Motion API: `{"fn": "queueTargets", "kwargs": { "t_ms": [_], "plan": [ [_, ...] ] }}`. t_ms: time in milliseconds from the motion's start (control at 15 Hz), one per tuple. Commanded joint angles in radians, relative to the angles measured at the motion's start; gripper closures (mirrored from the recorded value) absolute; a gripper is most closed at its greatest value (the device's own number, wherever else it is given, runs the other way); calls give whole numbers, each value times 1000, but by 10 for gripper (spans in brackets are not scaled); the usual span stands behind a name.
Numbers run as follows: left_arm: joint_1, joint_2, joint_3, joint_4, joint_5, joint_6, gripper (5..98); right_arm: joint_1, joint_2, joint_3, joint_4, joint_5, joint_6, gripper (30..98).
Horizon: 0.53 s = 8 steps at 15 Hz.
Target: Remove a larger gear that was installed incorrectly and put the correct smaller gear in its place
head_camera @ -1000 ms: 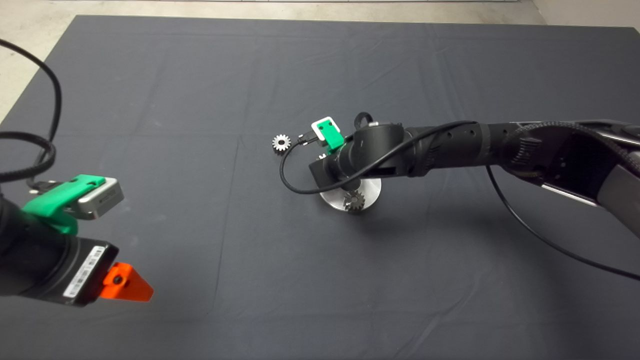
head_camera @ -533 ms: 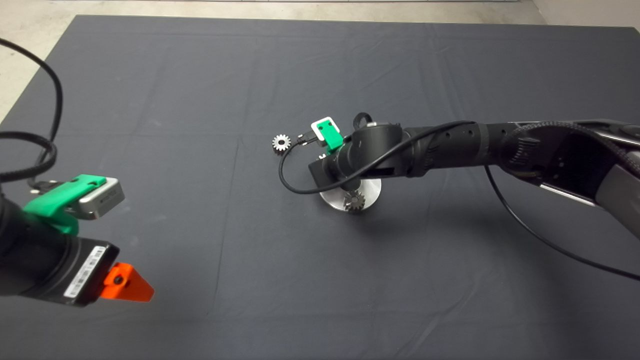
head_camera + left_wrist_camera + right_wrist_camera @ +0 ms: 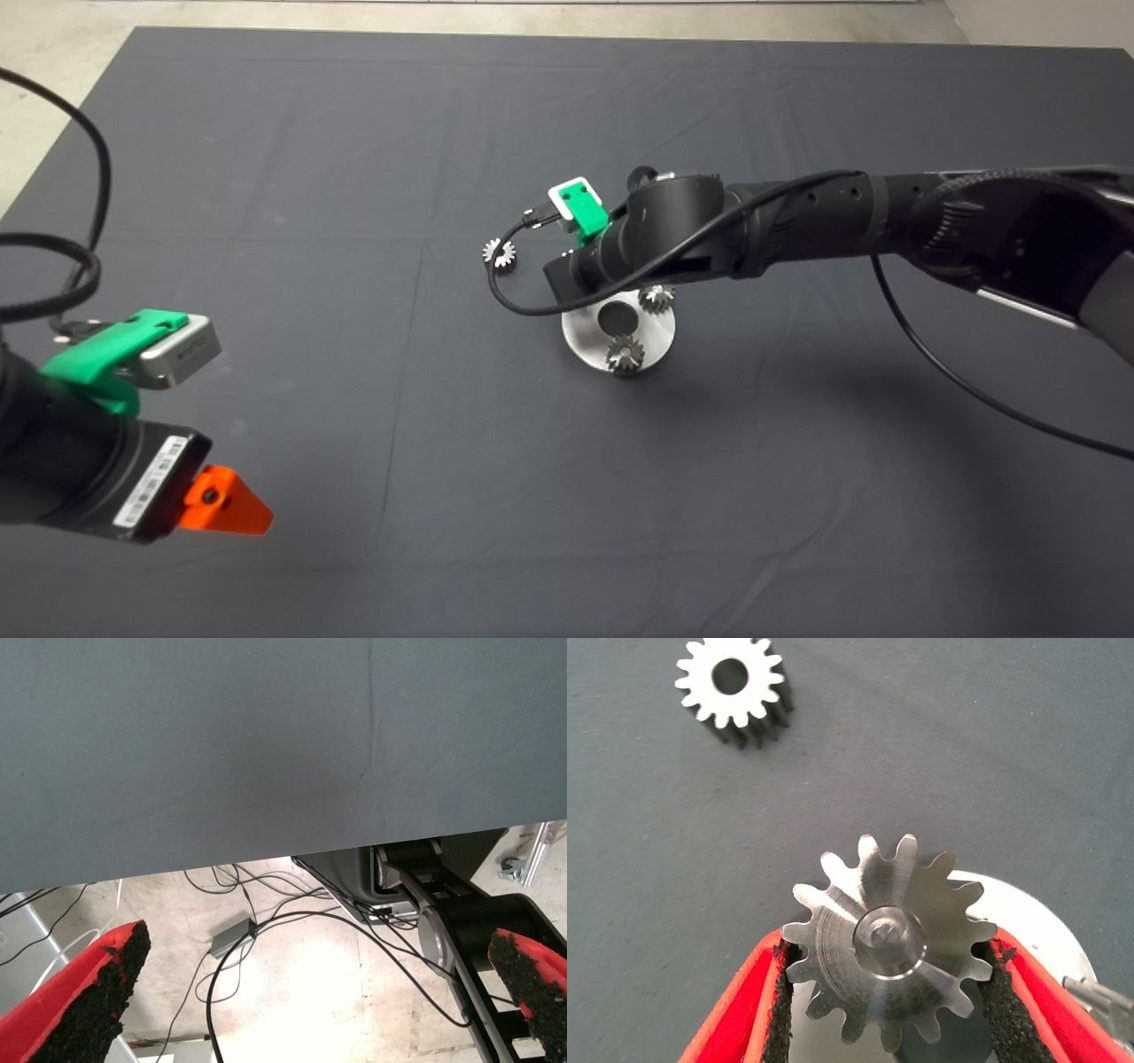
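Right hand [image 3: 886, 992] clamped on the larger gear [image 3: 890, 943] — above the round steel plate [image 3: 580, 341], smaller gear [image 3: 731, 678] lying nearby on the surface, left hand [image 3: 301, 992] spread wide, parked at the surface's edge.

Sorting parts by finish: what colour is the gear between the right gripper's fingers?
Bare silvery-grey steel; the larger gear shows best in the right wrist view.

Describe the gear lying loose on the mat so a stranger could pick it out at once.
On the dark mat, find the round silver base plate under the right gripper. Beyond the plate's far-left side lies a small steel pinion gear. It alone lies flat on bare cloth, bright face and round bore upward; the other gears are on the plate or gripped.
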Motion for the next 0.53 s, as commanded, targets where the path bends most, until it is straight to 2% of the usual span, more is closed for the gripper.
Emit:
{"fn": "queueTargets", "kwargs": {
  "t_ms": [0,67,133,200,333,400,467],
  "plan": [
    [-2,8,-3,26,22,17,55,96,-50,90,81,7,60,817],
    [-1,20,-24,81,19,60,55,122,-77,114,109,7,68,817],
    [-1,43,-68,116,19,82,55,146,-105,129,148,4,66,817],
    [-1,88,-125,137,18,93,55,178,-151,155,204,-1,66,817],
    [13,230,-227,170,21,97,55,226,-273,223,300,-9,63,817],
    [32,293,-265,203,24,97,55,229,-326,259,312,-9,52,817],
    [56,331,-295,244,25,97,55,229,-366,290,314,-9,51,817]
  ]
}}
